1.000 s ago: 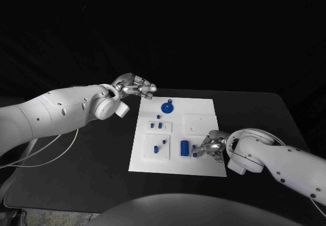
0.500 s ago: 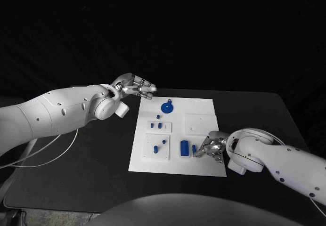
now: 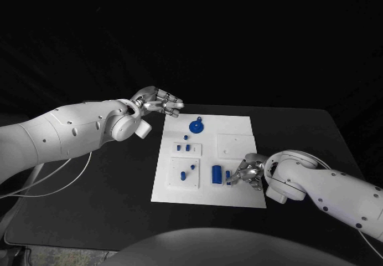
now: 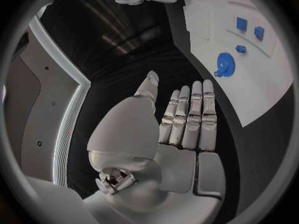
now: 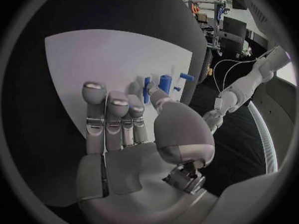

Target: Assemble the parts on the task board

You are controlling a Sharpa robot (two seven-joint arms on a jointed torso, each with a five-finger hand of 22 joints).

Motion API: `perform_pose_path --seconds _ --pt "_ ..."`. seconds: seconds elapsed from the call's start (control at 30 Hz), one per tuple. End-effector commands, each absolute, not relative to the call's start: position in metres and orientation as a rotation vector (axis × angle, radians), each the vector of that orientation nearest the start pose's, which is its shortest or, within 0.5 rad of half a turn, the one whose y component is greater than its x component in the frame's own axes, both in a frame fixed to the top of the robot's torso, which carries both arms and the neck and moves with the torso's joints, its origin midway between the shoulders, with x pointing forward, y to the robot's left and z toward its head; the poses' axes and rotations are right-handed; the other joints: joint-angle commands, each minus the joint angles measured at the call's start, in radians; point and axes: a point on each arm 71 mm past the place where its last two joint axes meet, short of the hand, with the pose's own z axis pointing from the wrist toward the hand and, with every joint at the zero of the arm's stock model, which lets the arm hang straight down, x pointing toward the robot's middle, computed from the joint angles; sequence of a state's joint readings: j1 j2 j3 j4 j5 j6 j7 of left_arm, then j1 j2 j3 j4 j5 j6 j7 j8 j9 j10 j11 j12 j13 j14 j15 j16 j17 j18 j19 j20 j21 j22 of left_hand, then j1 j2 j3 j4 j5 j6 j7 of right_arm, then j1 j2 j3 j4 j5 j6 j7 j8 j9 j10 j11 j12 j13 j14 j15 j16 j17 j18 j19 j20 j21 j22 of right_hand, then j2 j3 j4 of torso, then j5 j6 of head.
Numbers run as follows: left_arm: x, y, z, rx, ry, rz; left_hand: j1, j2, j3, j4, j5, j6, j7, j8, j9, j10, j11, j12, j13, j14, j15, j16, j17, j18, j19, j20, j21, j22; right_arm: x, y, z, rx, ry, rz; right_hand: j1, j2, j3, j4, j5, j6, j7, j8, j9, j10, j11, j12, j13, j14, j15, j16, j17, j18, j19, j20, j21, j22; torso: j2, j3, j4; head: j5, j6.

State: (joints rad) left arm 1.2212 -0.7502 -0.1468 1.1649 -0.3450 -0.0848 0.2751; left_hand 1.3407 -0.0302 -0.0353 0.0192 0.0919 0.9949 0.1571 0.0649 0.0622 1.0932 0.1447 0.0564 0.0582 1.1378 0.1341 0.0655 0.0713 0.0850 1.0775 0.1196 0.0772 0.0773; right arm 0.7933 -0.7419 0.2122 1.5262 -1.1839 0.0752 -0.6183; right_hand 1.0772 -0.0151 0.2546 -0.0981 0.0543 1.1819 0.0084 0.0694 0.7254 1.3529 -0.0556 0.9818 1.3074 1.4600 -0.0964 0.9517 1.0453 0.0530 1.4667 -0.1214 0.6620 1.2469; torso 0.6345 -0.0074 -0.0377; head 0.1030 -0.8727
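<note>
The white task board (image 3: 239,195) lies in the middle of the table. On it are a blue gear (image 3: 196,127), several small blue parts (image 3: 182,175) in the left plates, and a blue cylinder (image 3: 216,174). My right hand (image 3: 248,171) is low over the board's near right part. Its thumb and nearest finger pinch a small blue peg (image 5: 147,90) right beside the blue cylinder (image 5: 165,82). My left hand (image 3: 160,102) hovers off the board's far left corner, fingers straight, holding nothing. The left wrist view shows the left hand (image 4: 187,119) with the gear (image 4: 224,64) ahead of it.
Black table (image 3: 104,188) surrounds the board on all sides. A raised white square plate (image 3: 234,144) sits on the board just beyond my right hand. My left forearm (image 3: 64,136) reaches over the table's left side.
My right hand and forearm have shifted very slightly at the small blue peg. The left hand has stayed where it was.
</note>
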Motion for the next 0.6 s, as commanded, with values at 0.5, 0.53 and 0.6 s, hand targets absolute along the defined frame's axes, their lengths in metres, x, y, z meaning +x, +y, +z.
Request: perform_pose_path --seconds 0.5,0.53,0.6 --pt "0.5318 0.258 -0.2276 -0.787 1.733 -1.263 -0.001 0.004 0.001 0.007 -0.004 -0.003 -0.001 0.0 0.001 -0.003 -0.002 0.004 0.002 -0.006 -0.002 -0.004 0.0 -0.011 -0.005 0.0 -0.003 -0.001 0.4178 -0.1777 -0.3195 0.376 2.402 0.508 -0.076 -0.057 0.044 0.1 -0.004 -0.003 0.006 -0.005 0.002 0.005 0.002 0.002 0.013 0.0 -0.006 -0.006 -0.003 0.003 0.051 -0.005 -0.001 -0.006 -0.001 -0.0008 -0.0009 -0.002 0.0" --pt "0.5321 0.2583 -0.2268 -0.786 1.719 -1.262 0.003 0.007 0.001 0.005 -0.002 0.003 -0.003 0.0 0.001 0.003 -0.004 0.004 0.001 -0.003 -0.003 -0.004 0.0 -0.011 -0.005 -0.001 -0.003 -0.001 0.4181 -0.178 -0.3181 0.381 2.395 0.516 -0.083 -0.067 0.06 0.103 -0.003 -0.003 0.007 -0.005 0.007 0.005 0.003 0.003 0.013 0.001 -0.006 -0.006 -0.005 0.006 0.051 -0.004 0.0 -0.007 -0.001 -0.0007 -0.0006 -0.003 0.0" --pt "0.5328 0.2593 -0.2254 -0.789 1.69 -1.262 0.008 0.013 -0.001 0.001 0.001 0.011 -0.006 0.0 0.001 0.01 -0.006 0.004 0.001 0.004 -0.006 -0.004 0.0 -0.011 -0.001 -0.003 -0.001 0.0 0.4192 -0.1787 -0.315 0.39 2.378 0.531 -0.092 -0.075 0.056 0.112 -0.004 -0.007 0.01 -0.006 0.007 0.005 0.004 0.004 0.013 0.0 -0.006 -0.006 -0.005 0.006 0.051 -0.004 0.0 -0.007 -0.001 -0.0005 -0.0001 -0.004 0.0"
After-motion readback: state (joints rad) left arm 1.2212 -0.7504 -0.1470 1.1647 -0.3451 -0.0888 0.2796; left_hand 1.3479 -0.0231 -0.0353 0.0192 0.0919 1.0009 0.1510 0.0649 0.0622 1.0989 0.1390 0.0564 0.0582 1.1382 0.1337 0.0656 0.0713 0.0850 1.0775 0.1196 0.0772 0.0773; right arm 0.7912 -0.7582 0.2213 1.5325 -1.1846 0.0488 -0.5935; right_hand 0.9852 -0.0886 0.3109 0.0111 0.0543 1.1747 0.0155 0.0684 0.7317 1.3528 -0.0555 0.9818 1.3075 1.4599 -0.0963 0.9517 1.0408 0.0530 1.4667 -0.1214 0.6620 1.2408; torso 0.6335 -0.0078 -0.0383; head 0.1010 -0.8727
